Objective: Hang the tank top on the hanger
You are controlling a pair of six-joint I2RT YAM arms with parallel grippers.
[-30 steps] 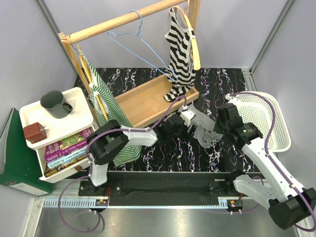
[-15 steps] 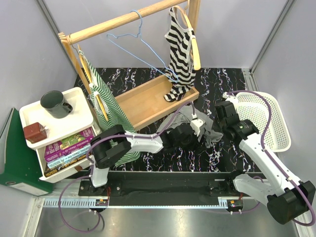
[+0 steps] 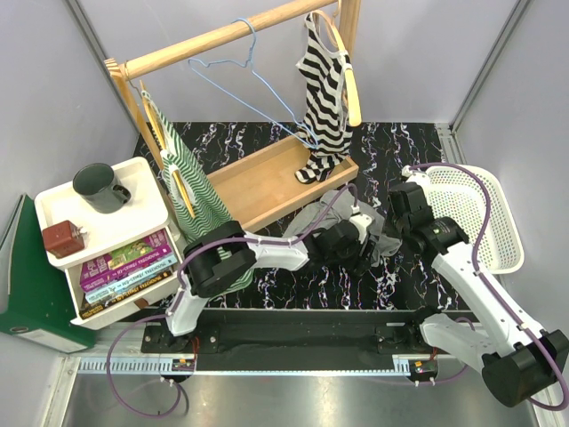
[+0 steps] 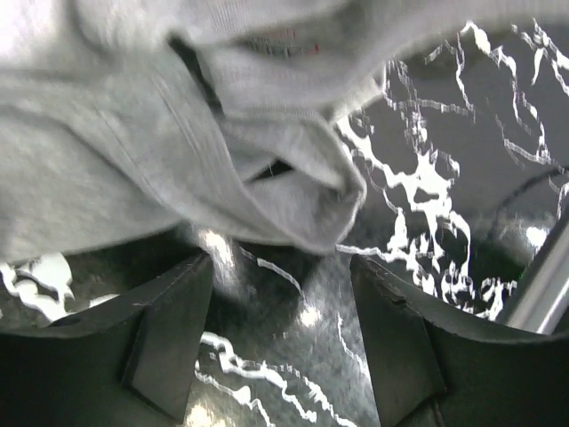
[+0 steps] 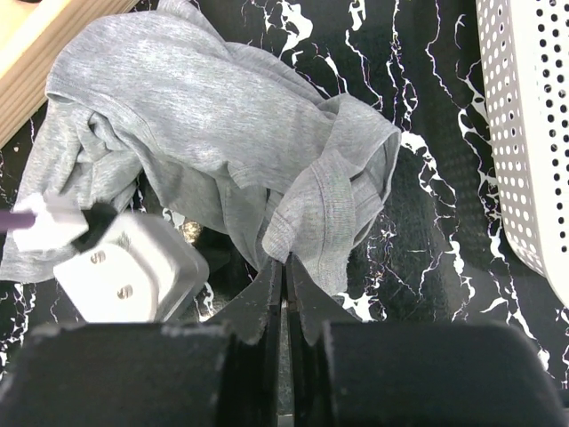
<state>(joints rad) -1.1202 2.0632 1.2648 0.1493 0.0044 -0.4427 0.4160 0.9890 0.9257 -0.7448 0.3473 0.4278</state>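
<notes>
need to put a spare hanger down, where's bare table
Bare table lies at the back right, between the wooden rack base and the white basket, and behind the grey top. Crowded around that top and by the side table.

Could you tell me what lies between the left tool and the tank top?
Only a sliver of bare table, seen in the left wrist view.

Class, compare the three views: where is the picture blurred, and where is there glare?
Left wrist: the tank top is motion-blurred, with glare spots on the tabletop. Right wrist: cloth sharp, the white housing smeared. Top external: sharp, evenly lit.
</notes>
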